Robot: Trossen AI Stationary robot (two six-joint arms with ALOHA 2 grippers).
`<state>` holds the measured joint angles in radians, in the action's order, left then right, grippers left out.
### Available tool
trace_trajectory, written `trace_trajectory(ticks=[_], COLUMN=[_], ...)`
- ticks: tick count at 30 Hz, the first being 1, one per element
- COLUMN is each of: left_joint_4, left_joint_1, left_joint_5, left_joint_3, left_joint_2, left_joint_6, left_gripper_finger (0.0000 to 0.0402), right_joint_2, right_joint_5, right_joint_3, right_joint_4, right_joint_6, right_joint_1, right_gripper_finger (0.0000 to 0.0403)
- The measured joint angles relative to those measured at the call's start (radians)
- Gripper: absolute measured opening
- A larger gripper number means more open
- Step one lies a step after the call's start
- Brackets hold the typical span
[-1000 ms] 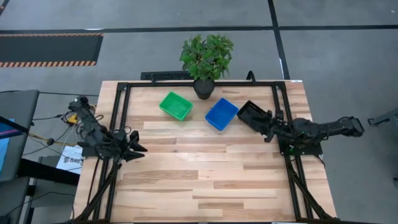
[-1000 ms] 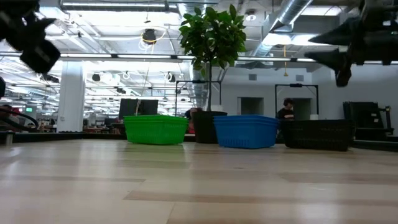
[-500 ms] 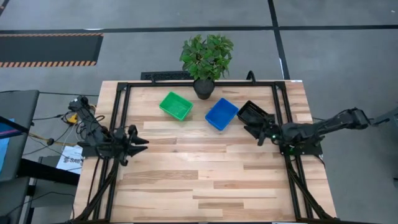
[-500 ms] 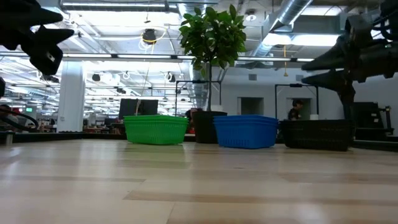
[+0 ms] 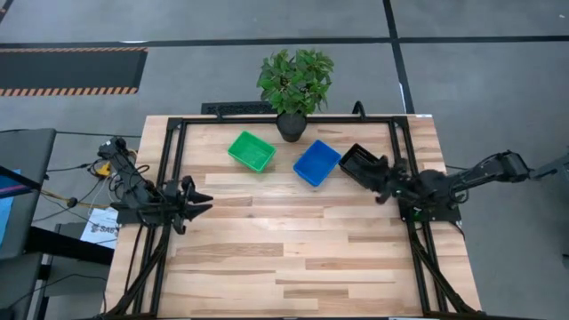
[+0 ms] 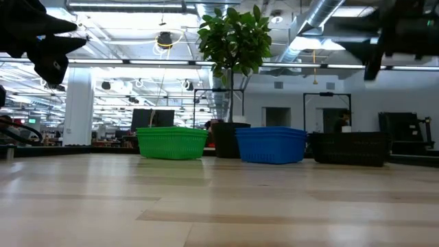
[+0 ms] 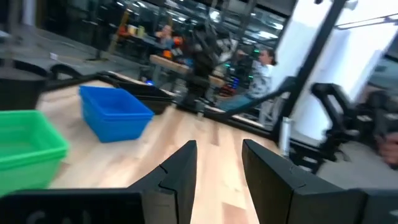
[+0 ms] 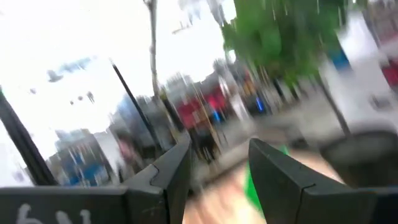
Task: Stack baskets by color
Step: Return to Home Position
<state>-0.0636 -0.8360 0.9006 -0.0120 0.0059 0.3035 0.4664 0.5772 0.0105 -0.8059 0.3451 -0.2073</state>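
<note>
Left gripper point(image 5: 204, 204) aloft (right gripper point(image 5: 380, 185) likewise)

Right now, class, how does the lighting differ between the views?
Low view: ceiling lights backlight the left gripper and right gripper into silhouettes. High view: even light, no glare on the table. Right wrist view: white glare, largely washed out.

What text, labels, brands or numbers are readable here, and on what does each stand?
Nothing can be read for certain.
Paper sheet beside the table: dark print, too small to read.
Left gripper, on its body: faint marks, unreadable.
Right gripper, on its body: pale marks, blurred.
Green basket, blue basket, black basket: no label visible.
</note>
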Motion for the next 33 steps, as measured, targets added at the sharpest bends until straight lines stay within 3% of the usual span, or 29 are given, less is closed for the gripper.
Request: trace_trajectory(ticks=[3, 6, 12, 16, 19, 25, 33], left_joint_4=[-0.006, -0.009, -0.015, -0.007, -0.008, -0.007, -0.006], left_joint_1=[0.000, 0.000, 0.000, 0.000, 0.001, 0.008, 0.052], left_joint_5=[-0.047, -0.053, -0.044, -0.059, -0.058, -0.058, -0.030], left_joint_3=[0.000, 0.000, 0.000, 0.000, 0.000, 0.000, 0.000], left_joint_2=[0.000, 0.000, -0.002, -0.002, -0.002, -0.002, -0.002], left_joint_6=[0.013, 0.013, 0.014, 0.011, -0.016, -0.095, -0.194], left_gripper_finger=[0.0116, 0.0116, 0.0116, 0.0116, 0.0116, 0.0116, 0.0116], right_joint_2=[-0.010, -0.126, -0.432, -0.460, -0.453, -0.460, -0.454], right_joint_5=[0.000, 0.005, 0.078, -0.064, -0.164, -0.065, -0.029], right_joint_3=[0.000, 0.000, 0.000, 0.001, -0.001, -0.001, -0.001], right_joint_4=[-0.137, -0.140, 0.025, 0.165, 0.338, 0.641, 0.727], right_joint_6=[-0.077, -0.174, -0.369, -0.462, -0.372, -0.128, -0.164], right_joint_1=[-0.013, -0.049, -0.168, -0.255, -0.308, -0.361, -0.368], right_gripper_finger=[0.0185, 0.0182, 0.0178, 0.0178, 0.0178, 0.0178, 0.0180])
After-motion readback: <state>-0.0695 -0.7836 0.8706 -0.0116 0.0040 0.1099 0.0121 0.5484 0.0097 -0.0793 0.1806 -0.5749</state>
